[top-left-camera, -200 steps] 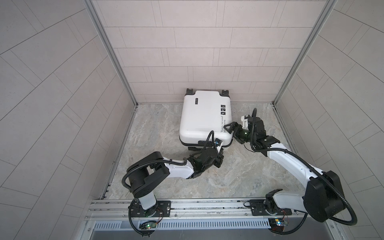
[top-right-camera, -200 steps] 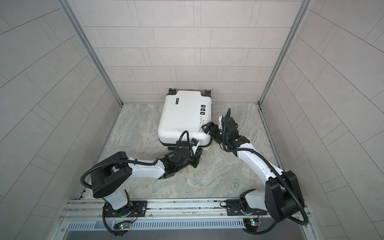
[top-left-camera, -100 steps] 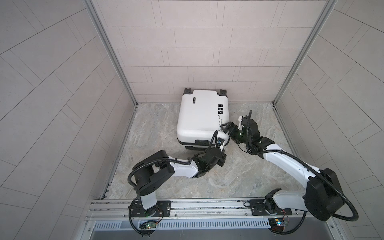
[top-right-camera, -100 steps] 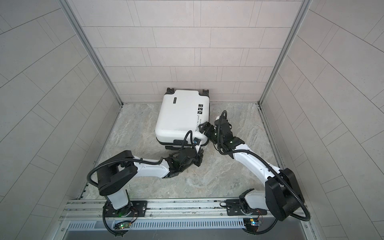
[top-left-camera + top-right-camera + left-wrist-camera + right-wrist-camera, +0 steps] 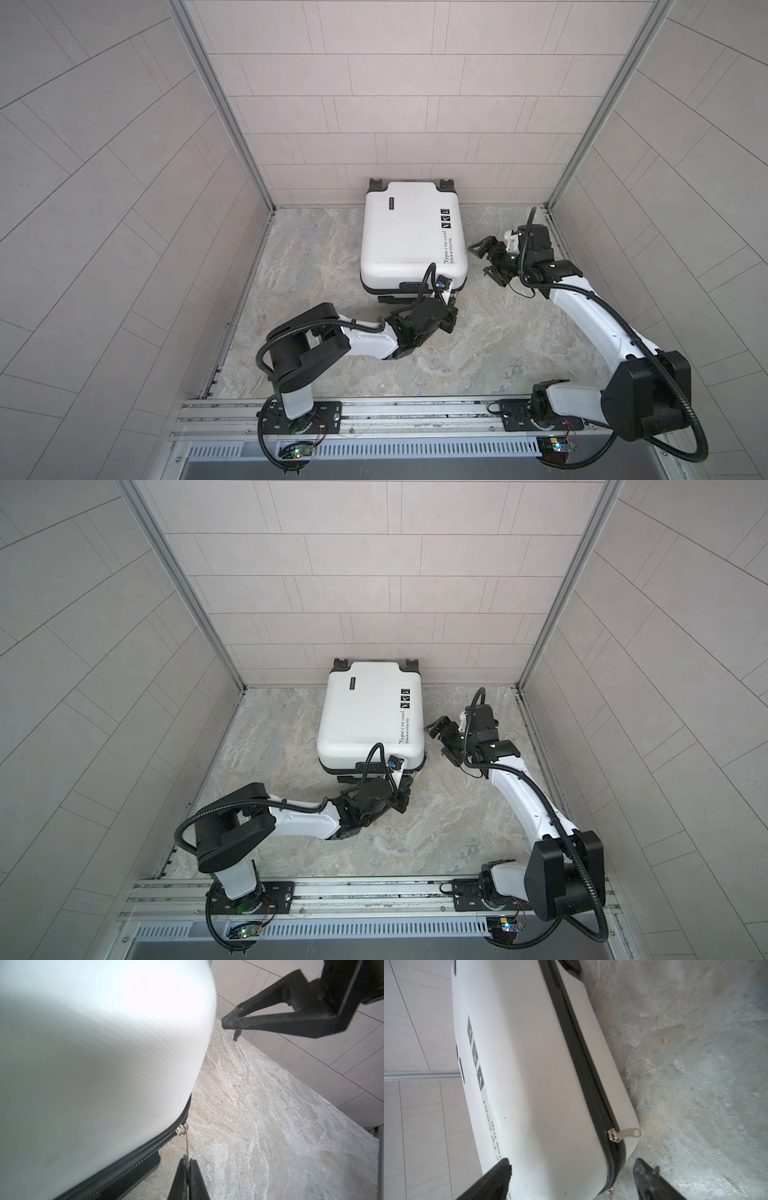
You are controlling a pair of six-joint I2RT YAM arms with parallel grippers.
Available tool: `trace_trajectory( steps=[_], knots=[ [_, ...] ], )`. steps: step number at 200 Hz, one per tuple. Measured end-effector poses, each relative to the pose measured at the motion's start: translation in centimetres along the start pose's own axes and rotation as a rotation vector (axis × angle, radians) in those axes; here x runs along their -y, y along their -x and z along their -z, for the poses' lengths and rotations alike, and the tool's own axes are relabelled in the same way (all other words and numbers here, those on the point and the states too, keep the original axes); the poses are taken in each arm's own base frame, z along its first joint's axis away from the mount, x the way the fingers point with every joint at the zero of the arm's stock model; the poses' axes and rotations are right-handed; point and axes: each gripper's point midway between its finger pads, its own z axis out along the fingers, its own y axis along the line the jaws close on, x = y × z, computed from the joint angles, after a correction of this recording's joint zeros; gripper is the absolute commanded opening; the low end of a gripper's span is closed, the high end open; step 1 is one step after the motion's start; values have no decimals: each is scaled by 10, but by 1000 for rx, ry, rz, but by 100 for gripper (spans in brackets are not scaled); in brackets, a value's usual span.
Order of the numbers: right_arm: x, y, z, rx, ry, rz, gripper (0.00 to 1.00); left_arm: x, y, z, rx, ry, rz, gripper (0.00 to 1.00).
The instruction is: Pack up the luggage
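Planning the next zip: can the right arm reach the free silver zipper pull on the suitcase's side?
Likely yes: the right gripper is open beside the luggage, and the zipper pull sticks out free, with nothing between them.

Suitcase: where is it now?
In both top views the suitcase lies flat, centred at the back wall, left hand pinching a zipper pull at its near edge, right hand beside its right side.

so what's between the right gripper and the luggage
nothing but a narrow strip of bare floor; the open right gripper sits just off the luggage, as both top views show
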Motion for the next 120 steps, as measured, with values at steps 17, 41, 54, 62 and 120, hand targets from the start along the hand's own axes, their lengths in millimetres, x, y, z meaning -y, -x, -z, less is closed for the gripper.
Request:
trace_trajectory(
  steps=[17, 41, 54, 62, 120],
  knots=[
    [14, 7, -2, -4, -30, -7, 73, 0, 0, 0, -1, -3, 0, 0],
    [38, 5, -23, -66, -87, -30, 62, 1, -2, -1, -5, -5, 4, 0],
    [53, 0, -40, -117, -118, -47, 61, 1, -2, -2, -7, -6, 6, 0],
    [62, -3, -49, -147, -138, -60, 61, 1, -3, -3, -8, -6, 7, 0],
    [54, -11, -71, -207, -148, -11, 63, 2, -3, -4, -10, -6, 17, 0]
  ],
)
